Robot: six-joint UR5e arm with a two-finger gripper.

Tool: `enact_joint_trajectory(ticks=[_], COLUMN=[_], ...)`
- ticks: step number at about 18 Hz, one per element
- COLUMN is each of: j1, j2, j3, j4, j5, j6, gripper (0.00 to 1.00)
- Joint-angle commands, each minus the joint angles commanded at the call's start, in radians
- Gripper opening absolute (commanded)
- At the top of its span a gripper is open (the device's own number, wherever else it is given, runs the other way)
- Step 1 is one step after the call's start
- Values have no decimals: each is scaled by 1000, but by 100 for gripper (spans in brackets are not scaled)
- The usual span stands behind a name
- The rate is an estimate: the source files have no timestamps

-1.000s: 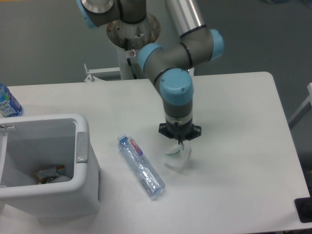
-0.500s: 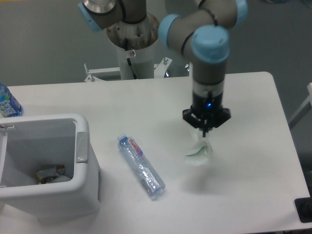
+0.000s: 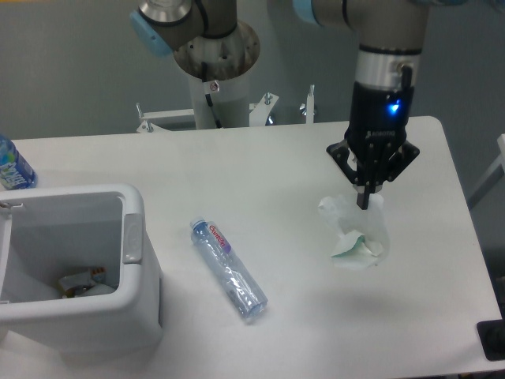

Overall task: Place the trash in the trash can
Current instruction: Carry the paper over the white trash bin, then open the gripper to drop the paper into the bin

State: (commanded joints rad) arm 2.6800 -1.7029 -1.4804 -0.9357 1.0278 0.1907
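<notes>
The gripper (image 3: 363,201) hangs over the right part of the white table (image 3: 276,166), pointing straight down, with a blue light shining on the wrist above it. Its two fingers are closed on the top of the crumpled white paper wrapper (image 3: 355,230), which hangs below the fingertips. The wrapper shows a green mark on its lower edge, and it seems to be lifted a little above the table, because a soft shadow lies under it and somewhat to the left. The slim clear plastic bottle (image 3: 227,270) lies on its side near the middle of the table, with the cap end toward the back left and the bottom toward the front right; its red-and-blue label is close to the cap end. The bottle is well apart from the wrapper and from the gripper. The trash can (image 3: 130,237), a boxy white bin with a thick rim, stands at the front left of the table, just beside the bottle but not touching it. Inside the bin, at the bottom, some small pieces of rubbish (image 3: 81,283) are visible, but I cannot tell what they are. At the far left edge, behind the bin, a part of another bottle with a blue-and-green label (image 3: 12,166) stands on the table.
</notes>
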Motion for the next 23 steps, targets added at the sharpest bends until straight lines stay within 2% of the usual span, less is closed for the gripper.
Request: enact_joint_trajectory(ticks=[2,5,8,11,14,15,16,17,18,23], j1=[-44,-130,-260,-389,-480,-500,-512,-517,-517,-503], j2=[23,43,55,43,40,42,42,40,42,42], j3=[5,18,17,12,-15,-23,-26,-26,-24,-26], j4=[3,3,8,52,54,54,54,57,54,48], j5=[-2,-2,-2,0,1,1,1,1,3,9], j6=[-95,-141,-146,-151,-154,-154,-146,-139,-146,-160], gripper=[0,0,0,0,0,11,47,91,100,100])
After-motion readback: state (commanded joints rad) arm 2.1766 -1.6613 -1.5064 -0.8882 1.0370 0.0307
